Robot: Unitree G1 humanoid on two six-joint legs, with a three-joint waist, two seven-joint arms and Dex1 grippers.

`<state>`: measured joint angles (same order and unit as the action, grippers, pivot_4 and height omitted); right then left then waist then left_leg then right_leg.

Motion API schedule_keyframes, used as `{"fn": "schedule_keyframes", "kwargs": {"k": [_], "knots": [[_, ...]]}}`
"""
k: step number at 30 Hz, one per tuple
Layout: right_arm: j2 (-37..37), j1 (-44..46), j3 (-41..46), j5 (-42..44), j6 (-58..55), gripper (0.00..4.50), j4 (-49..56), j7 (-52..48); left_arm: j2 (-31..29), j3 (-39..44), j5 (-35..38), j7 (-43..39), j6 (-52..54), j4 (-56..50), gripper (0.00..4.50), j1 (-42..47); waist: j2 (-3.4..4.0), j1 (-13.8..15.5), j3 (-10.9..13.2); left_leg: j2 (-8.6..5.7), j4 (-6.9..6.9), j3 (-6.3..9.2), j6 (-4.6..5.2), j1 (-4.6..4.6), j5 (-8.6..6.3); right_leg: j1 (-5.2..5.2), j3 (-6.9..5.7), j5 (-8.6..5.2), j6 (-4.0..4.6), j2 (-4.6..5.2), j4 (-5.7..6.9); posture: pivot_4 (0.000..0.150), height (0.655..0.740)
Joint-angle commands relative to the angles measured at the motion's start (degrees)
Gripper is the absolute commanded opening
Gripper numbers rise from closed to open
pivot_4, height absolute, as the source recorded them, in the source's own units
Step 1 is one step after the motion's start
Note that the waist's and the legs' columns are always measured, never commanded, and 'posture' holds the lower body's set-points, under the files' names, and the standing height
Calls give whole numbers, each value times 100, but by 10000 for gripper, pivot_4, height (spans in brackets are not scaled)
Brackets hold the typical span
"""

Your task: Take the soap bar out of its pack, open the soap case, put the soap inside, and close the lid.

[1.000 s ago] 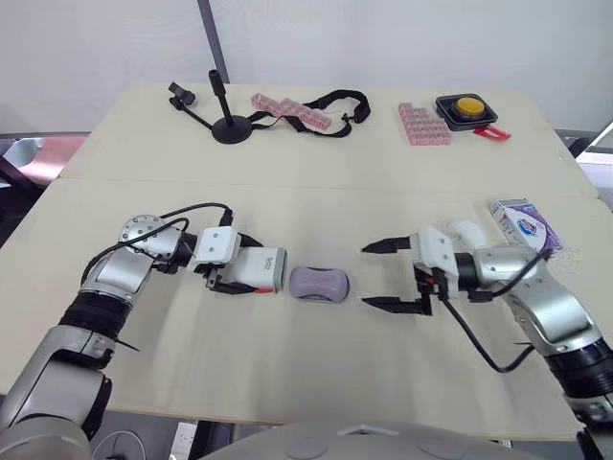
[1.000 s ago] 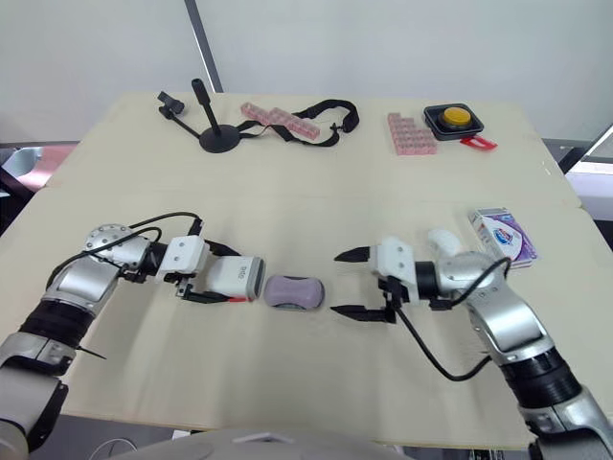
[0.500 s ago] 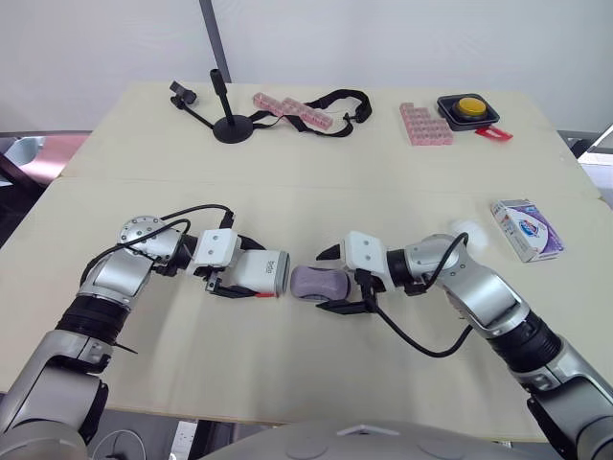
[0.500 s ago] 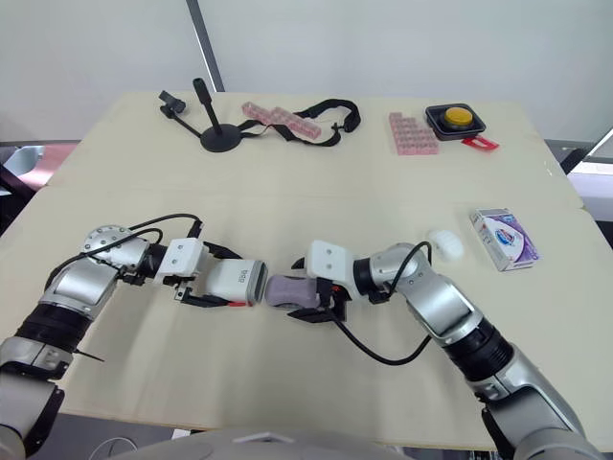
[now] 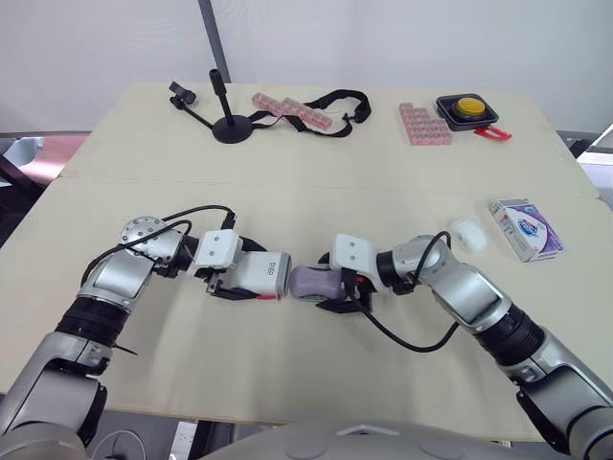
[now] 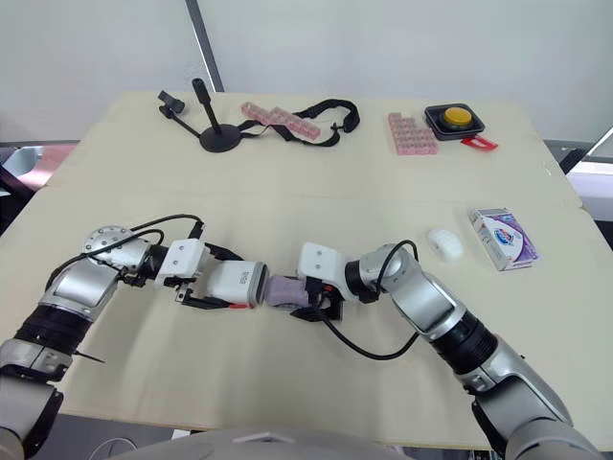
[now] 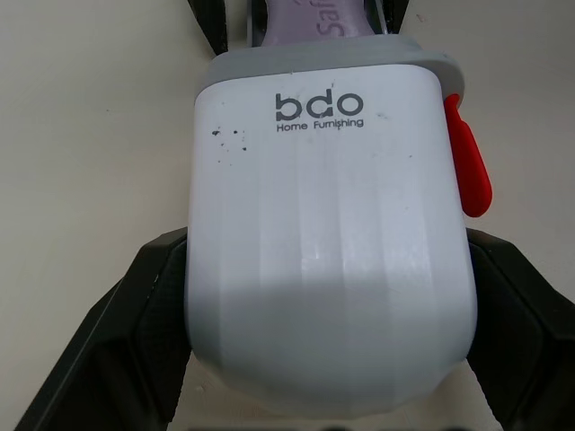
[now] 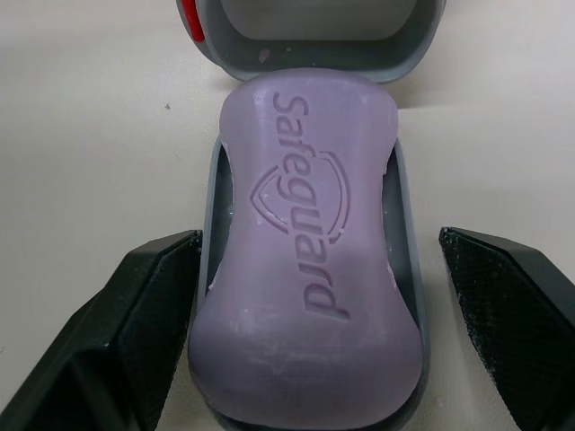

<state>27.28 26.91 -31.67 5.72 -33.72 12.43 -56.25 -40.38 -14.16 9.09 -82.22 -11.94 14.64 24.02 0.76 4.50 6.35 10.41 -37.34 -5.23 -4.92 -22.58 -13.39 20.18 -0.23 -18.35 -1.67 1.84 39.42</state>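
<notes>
While in L tool (image 5: 247, 272): 1 lid (image 7: 328, 224); 1 soap (image 8: 305, 269), 1 pack (image 5: 524, 228).

- Looks like a robot test bench in a lab-type room: bare beige table (image 5: 316, 196), plain white wall (image 5: 402, 38), grey metal pole (image 5: 213, 38) rising behind.
- Small black desktop stand (image 5: 228, 126) with a clip arm at the far edge.
- Yellow push-button in black housing (image 5: 466, 108), pink moulded trays (image 5: 423, 125), loose black strap (image 5: 337, 99) nearby.
</notes>
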Motion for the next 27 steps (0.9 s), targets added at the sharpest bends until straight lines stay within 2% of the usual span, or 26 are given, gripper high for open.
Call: {"fn": "schedule_keyframes", "kwargs": {"k": [1,7,18,27], "knots": [[43,-61,-4,-26,-113,45000,62,9,-129,170,83,11,-7,-181,34875,-18,0,2,0,0,0,0,0,0,0,0,0,0,0,0,0,1500,7343],[57,-89,16,-7,-145,27477,59,17,-114,155,75,30,-7,-188,34719,-20,-2,-4,-1,0,0,0,0,2,0,-1,0,0,0,0,0,1500,7343],[293,-99,367,142,-134,27477,279,-73,-60,108,58,42,-3,-179,34719,16,-1,13,-1,0,0,0,-1,2,0,-2,1,0,0,0,1,1500,7343],[1511,-328,886,417,-372,27477,988,-585,324,-119,-88,166,45,-79,34719,266,-1,62,0,0,-1,0,0,-2,0,-3,2,1,0,-3,-4,1500,7343]]}}
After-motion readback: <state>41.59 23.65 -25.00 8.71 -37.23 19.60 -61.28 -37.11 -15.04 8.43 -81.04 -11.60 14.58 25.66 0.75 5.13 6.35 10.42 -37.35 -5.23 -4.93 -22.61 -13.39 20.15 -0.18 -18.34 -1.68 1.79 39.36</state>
